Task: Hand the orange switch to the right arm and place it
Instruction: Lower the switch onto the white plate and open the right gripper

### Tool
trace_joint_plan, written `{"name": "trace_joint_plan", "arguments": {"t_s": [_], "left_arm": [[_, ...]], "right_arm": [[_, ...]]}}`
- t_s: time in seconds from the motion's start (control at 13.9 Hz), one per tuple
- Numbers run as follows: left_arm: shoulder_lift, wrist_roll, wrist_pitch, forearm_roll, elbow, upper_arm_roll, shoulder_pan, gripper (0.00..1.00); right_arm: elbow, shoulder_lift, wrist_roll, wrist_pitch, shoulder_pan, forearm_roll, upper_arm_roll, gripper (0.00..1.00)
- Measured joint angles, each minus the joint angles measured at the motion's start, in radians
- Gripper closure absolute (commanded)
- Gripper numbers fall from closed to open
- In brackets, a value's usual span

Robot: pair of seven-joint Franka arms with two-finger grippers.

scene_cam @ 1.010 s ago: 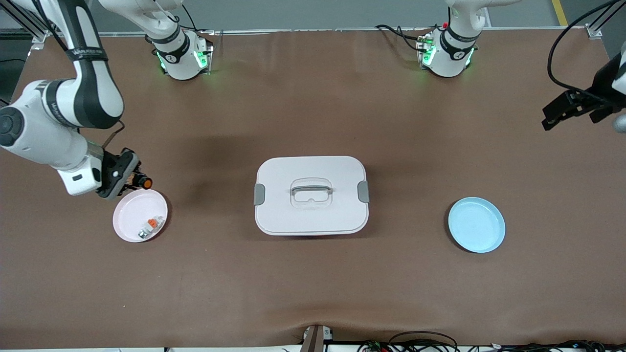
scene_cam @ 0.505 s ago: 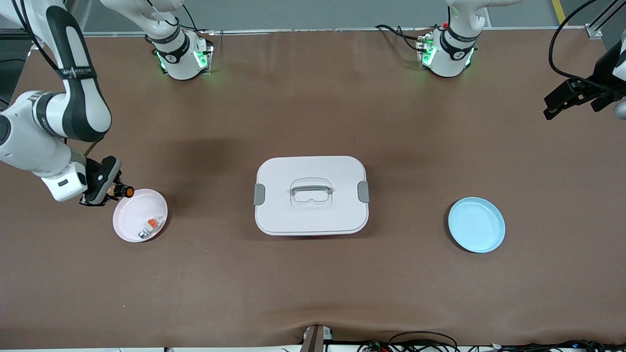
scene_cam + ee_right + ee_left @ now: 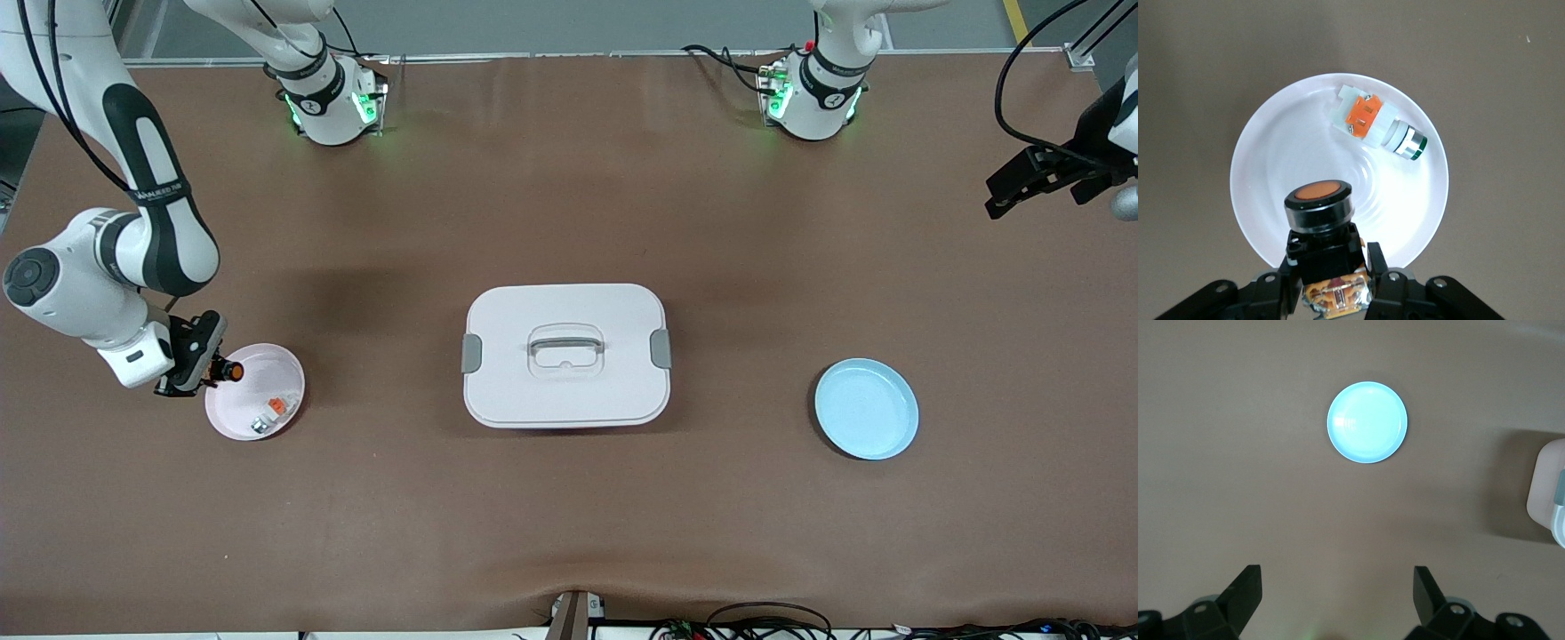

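The right hand (image 3: 1328, 283) grips the orange switch (image 3: 1319, 207) over the pink plate (image 3: 289, 364), cap outward for placement. The left hand (image 3: 1338, 593) waits open, high at the tabletop's (image 3: 569, 516) edge.

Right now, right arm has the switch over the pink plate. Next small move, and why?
Probably lower a little, then open. The right hand, shut on the orange switch, hangs over the pink plate, clear of the whitish piece lying there.

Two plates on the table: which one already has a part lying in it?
The pink plate at the right arm's end, holding a whitish piece; the blue plate holds nothing.
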Motion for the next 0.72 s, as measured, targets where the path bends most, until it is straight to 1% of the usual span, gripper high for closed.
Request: {"name": "trace_joint_plan", "arguments": {"t_s": [0.29, 0.5, 0.72], "left_arm": [[0.004, 0.001, 0.002, 0.000, -0.002, -0.001, -0.007, 0.00], [0.002, 0.001, -0.005, 0.000, 0.012, -0.014, -0.016, 0.00], [-0.002, 0.001, -0.028, 0.000, 0.031, -0.017, -0.017, 0.00]], "right_arm": [[0.000, 0.034, -0.010, 0.055, 0.000, 0.000, 0.001, 1.00], [-0.001, 0.052, -0.023, 0.095, -0.004, 0.000, 0.001, 1.00], [-0.027, 0.082, -0.024, 0.196, -0.005, 0.000, 0.001, 1.00]]}}
